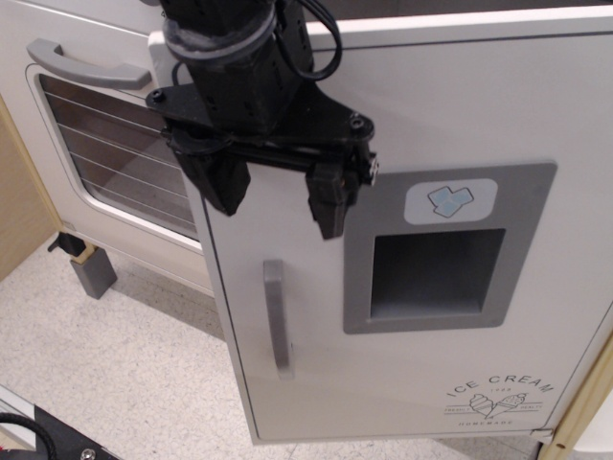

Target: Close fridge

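Note:
The white fridge door (431, 115) fills the right of the view and stands swung open towards me. It has a vertical grey handle (276, 318), a grey recessed ice-dispenser panel (438, 273), a blue ice-cube icon (448, 200) and "ICE CREAM" lettering (499, 387). My black gripper (278, 201) hangs in front of the door's upper left part, above the handle. Its two fingers (328, 201) point down and stand apart with nothing between them. I cannot tell whether it touches the door.
A white oven door (105, 144) with a wire-rack window and a horizontal grey handle (86, 65) is at the left behind the fridge door. A grey foot (93, 272) stands on the speckled floor (115, 364). A wooden panel (19, 211) is at the far left.

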### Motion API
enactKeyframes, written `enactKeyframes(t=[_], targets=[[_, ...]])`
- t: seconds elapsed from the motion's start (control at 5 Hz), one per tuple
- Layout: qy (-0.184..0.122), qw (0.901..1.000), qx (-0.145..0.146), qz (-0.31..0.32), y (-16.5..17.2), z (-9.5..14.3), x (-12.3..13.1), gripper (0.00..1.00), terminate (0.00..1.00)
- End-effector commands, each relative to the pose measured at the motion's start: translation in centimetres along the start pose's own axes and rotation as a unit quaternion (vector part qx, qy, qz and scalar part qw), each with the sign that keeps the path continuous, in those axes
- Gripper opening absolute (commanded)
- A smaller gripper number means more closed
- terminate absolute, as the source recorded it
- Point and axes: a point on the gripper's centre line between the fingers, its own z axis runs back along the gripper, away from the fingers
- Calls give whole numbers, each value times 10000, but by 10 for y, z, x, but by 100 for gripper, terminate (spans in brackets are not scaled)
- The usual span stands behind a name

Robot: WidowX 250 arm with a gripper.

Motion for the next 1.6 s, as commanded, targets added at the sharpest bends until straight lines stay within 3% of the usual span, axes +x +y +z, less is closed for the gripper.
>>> enactKeyframes(t=[0.0, 0.8, 1.4], targets=[[-826, 9957, -15, 411, 14, 1, 31, 100, 0], [-1195, 9892, 28, 844, 25, -14, 93, 100, 0], [-1219, 9867, 43, 1072, 32, -16, 112, 100, 0]])
